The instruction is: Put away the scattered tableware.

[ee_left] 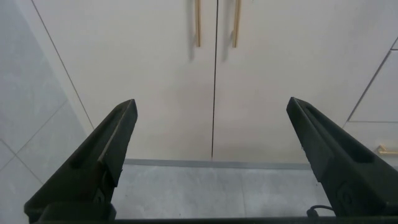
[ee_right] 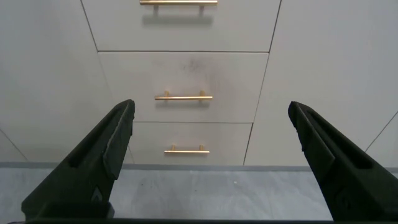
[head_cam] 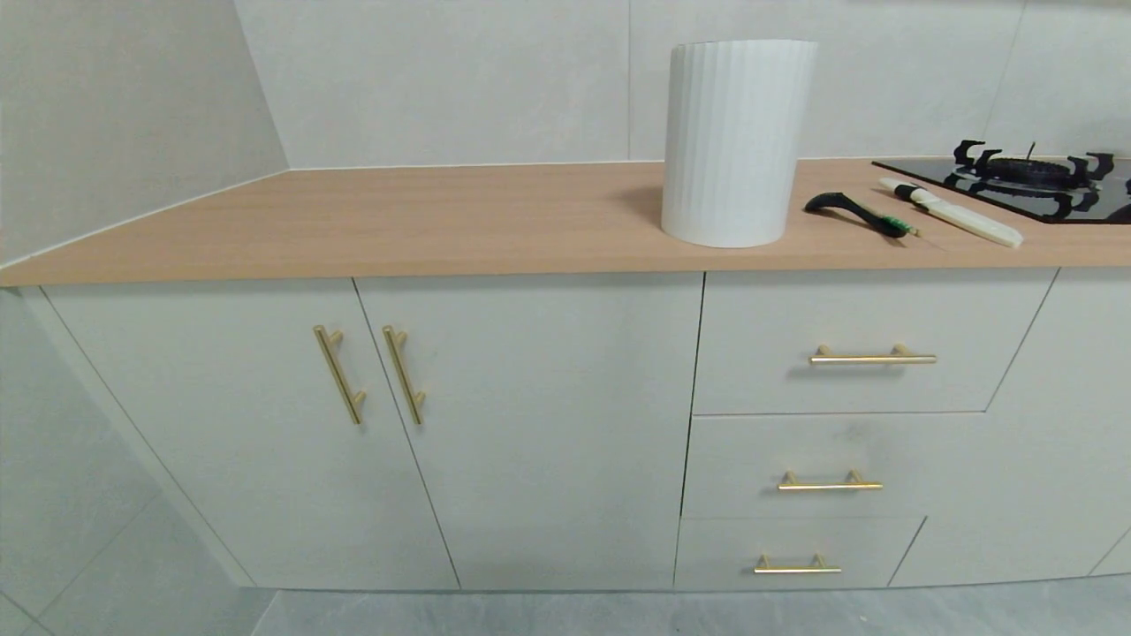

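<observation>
your left gripper spread, facing cabinet doors | your right gripper spread, facing drawers | black-handled utensil and white utensil lie near counter front edge, between white ribbed canister and hob

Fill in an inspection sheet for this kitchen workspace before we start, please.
Surface: wooden countertop, running from the wall corner to the hob.
Job's things: black-handled utensil and white utensil lie side by side on the countertop, apart from each other, to the right of the upright white ribbed container.
Clutter: nothing seen.
Grippers: left gripper open and empty, facing the cabinet doors; right gripper open and empty, facing the drawers.
Cables: a black cable-like thing at the lower right of the left wrist view.
Surroundings: doors and drawers shut; tiled wall behind; grey floor below.
</observation>
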Tool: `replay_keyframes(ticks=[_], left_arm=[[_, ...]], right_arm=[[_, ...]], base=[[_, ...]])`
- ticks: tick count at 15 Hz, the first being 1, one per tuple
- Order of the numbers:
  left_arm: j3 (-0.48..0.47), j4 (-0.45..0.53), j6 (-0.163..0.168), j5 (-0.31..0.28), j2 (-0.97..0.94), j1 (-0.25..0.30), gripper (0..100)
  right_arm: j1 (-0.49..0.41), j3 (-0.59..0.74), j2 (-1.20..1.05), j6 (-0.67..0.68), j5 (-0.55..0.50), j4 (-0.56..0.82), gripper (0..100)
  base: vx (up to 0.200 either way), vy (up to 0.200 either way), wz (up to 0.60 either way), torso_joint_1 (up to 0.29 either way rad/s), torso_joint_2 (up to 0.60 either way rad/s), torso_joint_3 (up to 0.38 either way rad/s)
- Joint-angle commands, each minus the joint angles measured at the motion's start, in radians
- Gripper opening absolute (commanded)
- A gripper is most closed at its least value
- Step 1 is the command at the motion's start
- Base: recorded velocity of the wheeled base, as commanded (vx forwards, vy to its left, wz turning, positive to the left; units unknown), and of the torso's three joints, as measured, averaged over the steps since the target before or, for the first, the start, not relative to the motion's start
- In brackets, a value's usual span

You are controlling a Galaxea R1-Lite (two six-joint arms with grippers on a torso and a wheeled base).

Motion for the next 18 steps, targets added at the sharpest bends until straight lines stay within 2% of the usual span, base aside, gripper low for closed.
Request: replay_keyframes(ticks=[1, 2, 4, 8, 13, 16, 18], left_arm=[[0.0, 0.0, -0.001, 0.0, 0.0, 0.0, 100], [0.0, 0.0, -0.001, 0.0, 0.0, 0.0, 100], [0.0, 0.0, -0.001, 0.0, 0.0, -0.001, 100], [0.0, 0.0, -0.001, 0.0, 0.0, 0.0, 100], [0.0, 0.0, -0.001, 0.0, 0.0, 0.0, 100], [0.0, 0.0, -0.001, 0.0, 0.0, 0.0, 100], [0.0, 0.0, -0.001, 0.0, 0.0, 0.0, 100]], right_arm=[[0.0, 0.0, 0.001, -0.003, 0.002, -0.002, 100], [0.0, -0.002, 0.001, -0.005, -0.001, -0.002, 100], [0.003, -0.117, 0.018, 0.018, 0.02, -0.005, 100], [0.034, -0.173, 0.308, 0.018, 0.117, 0.009, 100], [0.081, -0.284, 0.69, 0.018, 0.127, 0.0, 100], [0.114, -0.359, 1.0, 0.017, 0.127, -0.109, 100], [0.115, -0.374, 1.192, 0.017, 0.126, -0.245, 100]], base=[[0.0, 0.0, 0.0, 0.0, 0.0, 0.0], [0.0, 0.0, 0.0, 0.0, 0.0, 0.0], [0.0, 0.0, 0.0, 0.0, 0.0, 0.0], [0.0, 0.0, 0.0, 0.0, 0.0, 0.0], [0.0, 0.0, 0.0, 0.0, 0.0, 0.0], [0.0, 0.0, 0.0, 0.0, 0.0, 0.0], [0.0, 0.0, 0.0, 0.0, 0.0, 0.0]])
